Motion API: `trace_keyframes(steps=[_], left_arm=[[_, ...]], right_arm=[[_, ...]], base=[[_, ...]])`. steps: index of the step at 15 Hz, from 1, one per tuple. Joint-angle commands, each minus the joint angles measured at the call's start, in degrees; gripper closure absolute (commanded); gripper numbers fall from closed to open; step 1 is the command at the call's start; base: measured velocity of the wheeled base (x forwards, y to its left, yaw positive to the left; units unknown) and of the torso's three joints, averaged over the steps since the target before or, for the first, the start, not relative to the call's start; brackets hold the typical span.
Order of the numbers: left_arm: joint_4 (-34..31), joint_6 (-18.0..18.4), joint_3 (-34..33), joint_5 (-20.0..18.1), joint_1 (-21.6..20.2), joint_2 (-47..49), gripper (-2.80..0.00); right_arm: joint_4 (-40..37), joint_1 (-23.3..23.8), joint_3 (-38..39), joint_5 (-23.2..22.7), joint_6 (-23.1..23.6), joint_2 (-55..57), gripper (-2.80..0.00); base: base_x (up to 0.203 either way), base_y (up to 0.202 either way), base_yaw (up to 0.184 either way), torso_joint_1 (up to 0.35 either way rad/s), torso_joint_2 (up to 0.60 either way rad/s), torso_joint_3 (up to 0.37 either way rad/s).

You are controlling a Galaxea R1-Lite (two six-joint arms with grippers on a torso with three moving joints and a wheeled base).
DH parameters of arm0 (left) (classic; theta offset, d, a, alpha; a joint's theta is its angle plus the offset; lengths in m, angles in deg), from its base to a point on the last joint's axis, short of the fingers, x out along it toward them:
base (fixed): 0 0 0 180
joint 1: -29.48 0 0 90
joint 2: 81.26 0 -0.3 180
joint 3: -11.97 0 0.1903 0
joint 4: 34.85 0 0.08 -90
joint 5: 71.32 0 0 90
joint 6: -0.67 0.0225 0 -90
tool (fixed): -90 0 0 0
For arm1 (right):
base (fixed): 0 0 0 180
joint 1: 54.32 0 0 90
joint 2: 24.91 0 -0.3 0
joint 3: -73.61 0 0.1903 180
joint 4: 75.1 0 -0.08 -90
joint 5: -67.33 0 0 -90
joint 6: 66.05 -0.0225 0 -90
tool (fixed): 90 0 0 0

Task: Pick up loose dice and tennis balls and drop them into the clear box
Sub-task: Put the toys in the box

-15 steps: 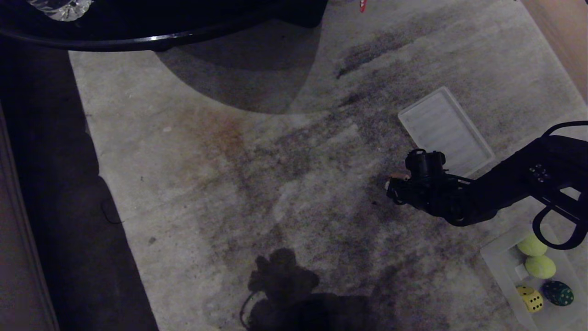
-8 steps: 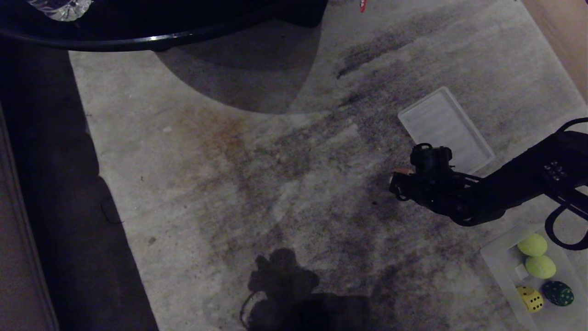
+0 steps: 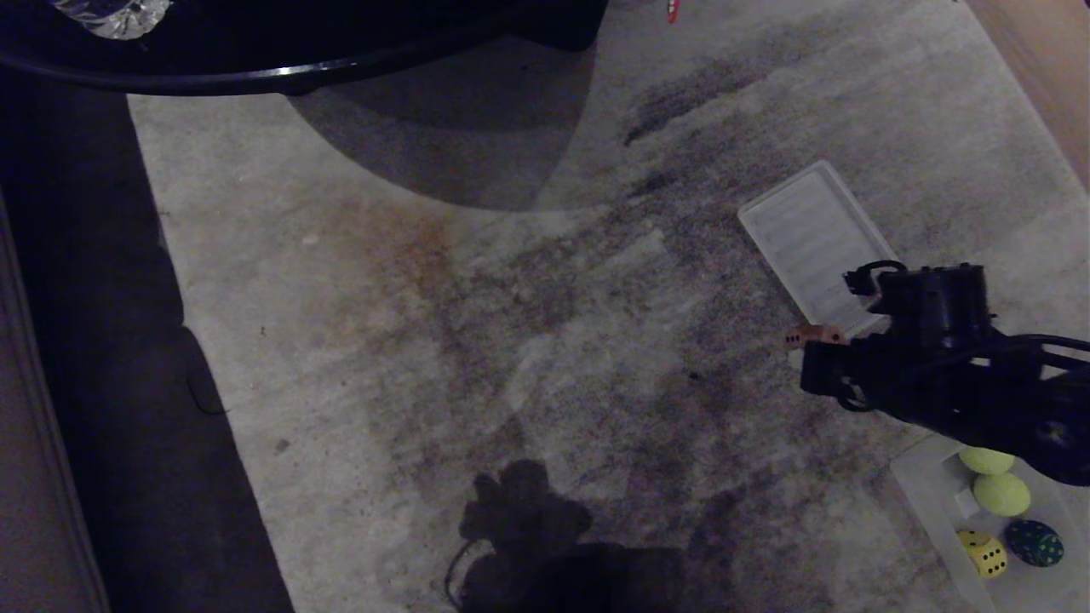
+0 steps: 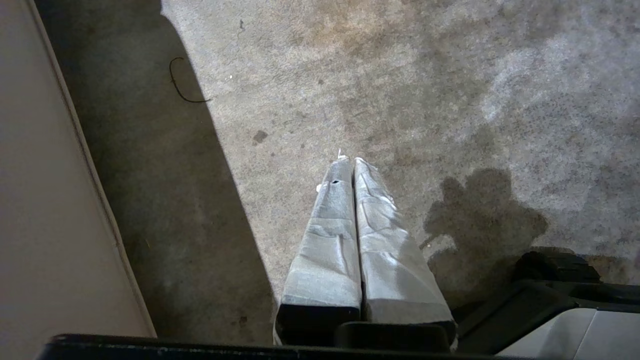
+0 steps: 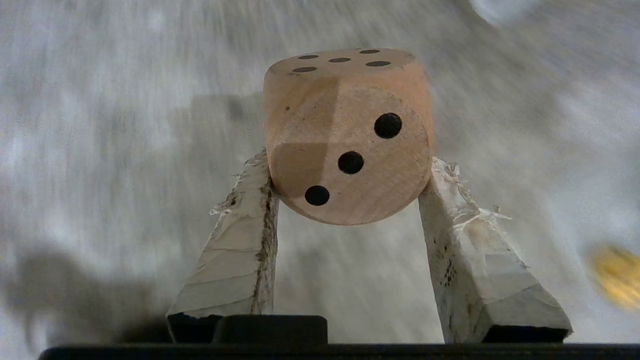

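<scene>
Clamping pinkish-tan round-cornered wooden die (image 5: 348, 137) between taped pads of right tool (image 5: 350, 192), aloft at 10 o'clock from translucent clear plastic box (image 3: 924, 485). Probably light, rigid, smooth; flat opposite faces best hold, rounded edges may slip. Left tool (image 4: 351, 165) pressed together, parked above carpet (image 3: 477, 298).

head: high, looking down on carpet (image 3: 545, 340) | wrists: close behind fingers | shared: same carpet
</scene>
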State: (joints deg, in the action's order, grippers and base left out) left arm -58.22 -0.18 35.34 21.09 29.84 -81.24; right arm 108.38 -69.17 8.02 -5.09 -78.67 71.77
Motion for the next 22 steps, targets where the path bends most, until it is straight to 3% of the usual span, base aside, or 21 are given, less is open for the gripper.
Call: trace_keyframes(steps=[1, 6, 11, 16, 22], left_arm=[[0.0, 0.0, -0.1, 0.0, 0.0, 0.0, 0.00], [0.0, 0.0, -0.1, 0.0, 0.0, 0.0, 0.00], [0.0, 0.0, -0.1, 0.0, 0.0, 0.0, 0.00], [0.0, 0.0, -0.1, 0.0, 0.0, 0.0, 0.00], [0.0, 0.0, -0.1, 0.0, 0.0, 0.0, 0.00]], right_arm=[[-5.7, -0.3, 7.9, -0.1, 0.6, -18.7, 0.00], [-24.0, 2.5, 18.8, -1.7, 1.3, -42.6, 0.00], [-41.0, 13.6, 23.0, -11.0, 4.5, -64.2, 0.00], [-43.3, 20.7, 32.2, -15.9, 11.6, -80.1, 0.00], [-39.0, 17.4, 36.9, -16.1, 12.1, -81.7, 0.00]], base=[[0.000, 0.000, 0.000, 0.000, 0.00, 0.000], [0.000, 0.000, 0.000, 0.000, 0.00, 0.000], [0.000, 0.000, 0.000, 0.000, 0.00, 0.000], [0.000, 0.000, 0.000, 0.000, 0.00, 0.000], [0.000, 0.000, 0.000, 0.000, 0.00, 0.000]])
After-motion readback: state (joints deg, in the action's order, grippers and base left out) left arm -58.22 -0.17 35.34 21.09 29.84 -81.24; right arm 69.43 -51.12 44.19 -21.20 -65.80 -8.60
